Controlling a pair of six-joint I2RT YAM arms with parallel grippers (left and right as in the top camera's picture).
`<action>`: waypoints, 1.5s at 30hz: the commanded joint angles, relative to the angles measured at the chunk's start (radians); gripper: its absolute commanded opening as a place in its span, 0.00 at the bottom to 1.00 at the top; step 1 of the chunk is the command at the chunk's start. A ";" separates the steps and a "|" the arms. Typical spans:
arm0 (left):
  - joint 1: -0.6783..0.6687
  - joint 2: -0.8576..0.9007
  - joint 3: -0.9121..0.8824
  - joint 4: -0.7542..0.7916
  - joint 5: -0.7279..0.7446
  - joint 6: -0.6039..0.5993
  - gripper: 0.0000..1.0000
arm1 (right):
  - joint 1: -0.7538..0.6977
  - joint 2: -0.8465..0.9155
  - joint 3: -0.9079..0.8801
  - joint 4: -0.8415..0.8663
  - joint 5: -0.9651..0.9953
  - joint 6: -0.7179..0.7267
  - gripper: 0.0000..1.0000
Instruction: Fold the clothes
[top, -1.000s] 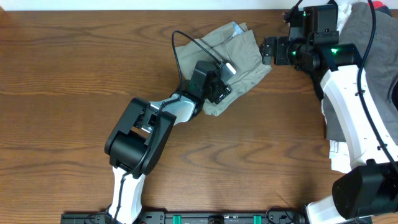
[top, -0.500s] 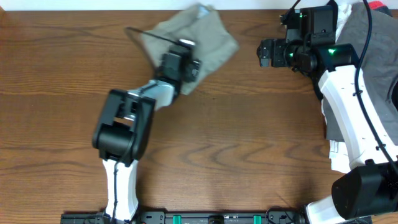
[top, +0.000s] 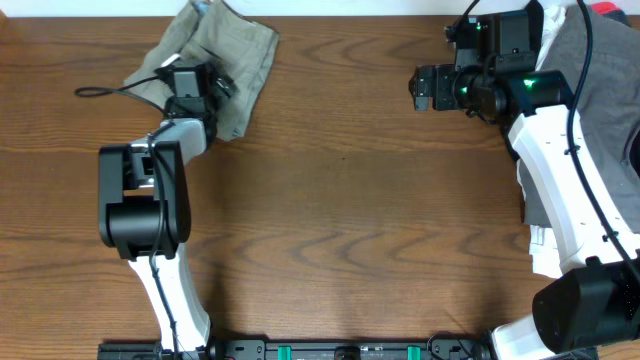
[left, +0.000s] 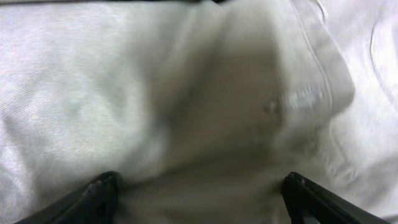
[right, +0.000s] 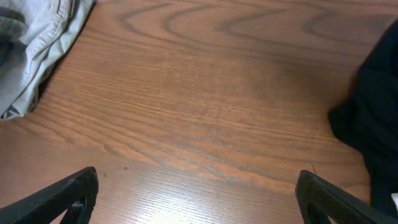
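The shorts (top: 238, 48) lay bunched at the far left of the table (top: 340, 200). The left gripper (top: 205, 85) pressed on their near edge, jaws spread wide and, by the wrist view, pinching no cloth. The right gripper (top: 420, 88) hung wide open and empty at the far right, well apart, so a good fold probably called for 1 gripper pinning the bundle while the other drew a hem flat.
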 joint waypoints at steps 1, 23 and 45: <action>0.065 0.039 -0.029 -0.069 -0.020 -0.235 0.87 | 0.016 0.003 -0.006 -0.001 0.010 0.015 0.99; 0.188 -0.107 -0.029 -0.014 0.612 0.376 0.87 | 0.017 0.003 -0.006 0.022 0.010 0.015 0.99; 0.154 -0.001 -0.029 0.251 0.262 1.206 0.98 | 0.069 0.005 -0.006 0.071 0.010 0.022 0.99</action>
